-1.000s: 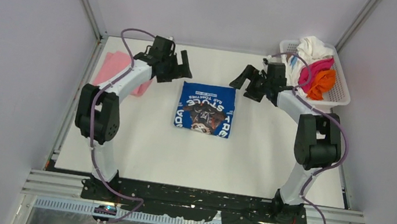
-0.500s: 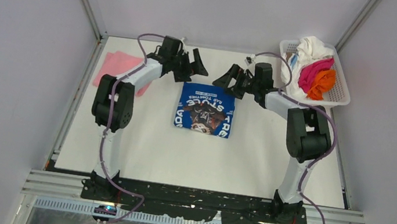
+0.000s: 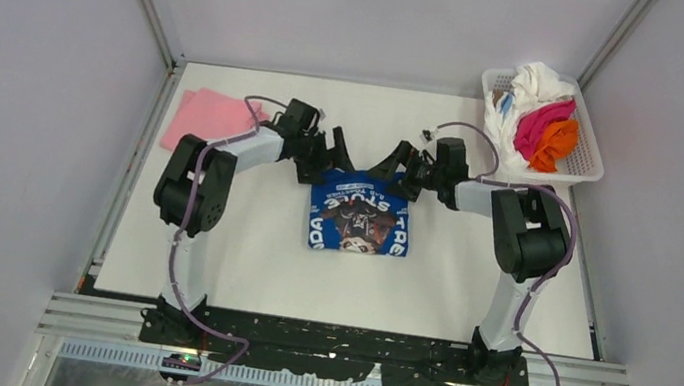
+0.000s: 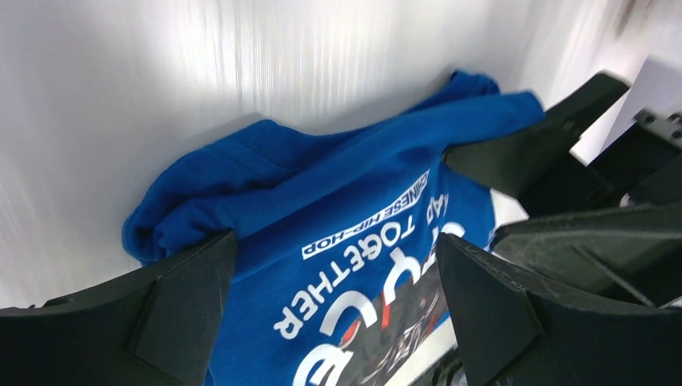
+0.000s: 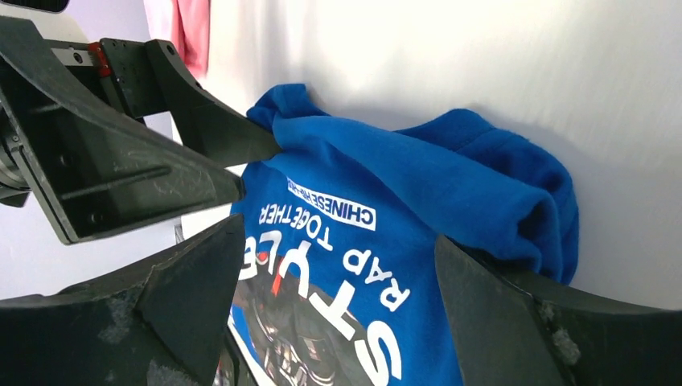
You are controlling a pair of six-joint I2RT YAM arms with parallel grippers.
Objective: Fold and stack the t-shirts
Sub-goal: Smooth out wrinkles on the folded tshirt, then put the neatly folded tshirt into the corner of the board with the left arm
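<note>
Since half a second ago, both arms have swung inward and come down over the far edge of the blue shirt, which now lies a little nearer the arm bases than before.

We see the left pincer (image 3: 327, 156) with its fingers spread apart. In its wrist view the left pincer (image 4: 334, 241) straddles the rolled far edge of the blue shirt (image 4: 354, 217), its left finger (image 4: 181, 301) at the shirt's corner. The right pincer (image 3: 400, 169) is likewise apart. In its own view the right pincer (image 5: 338, 233) spans the same thick fold of the blue shirt (image 5: 418, 193), and neither pincer is clamped on cloth. The two pincers face each other, tips close together over that far edge.

The blue shirt (image 3: 361, 218) lies folded in the middle of the white worktop (image 3: 258, 262), print up, with white lettering and a dark face.

At the far left of the worktop a pink shirt (image 3: 212, 119) lies flat, well apart from the blue one. In the far right corner a basket (image 3: 586, 169) holds a white shirt (image 3: 541, 80), a magenta shirt (image 3: 542, 123) and an orange shirt (image 3: 557, 141) in a heap.
</note>
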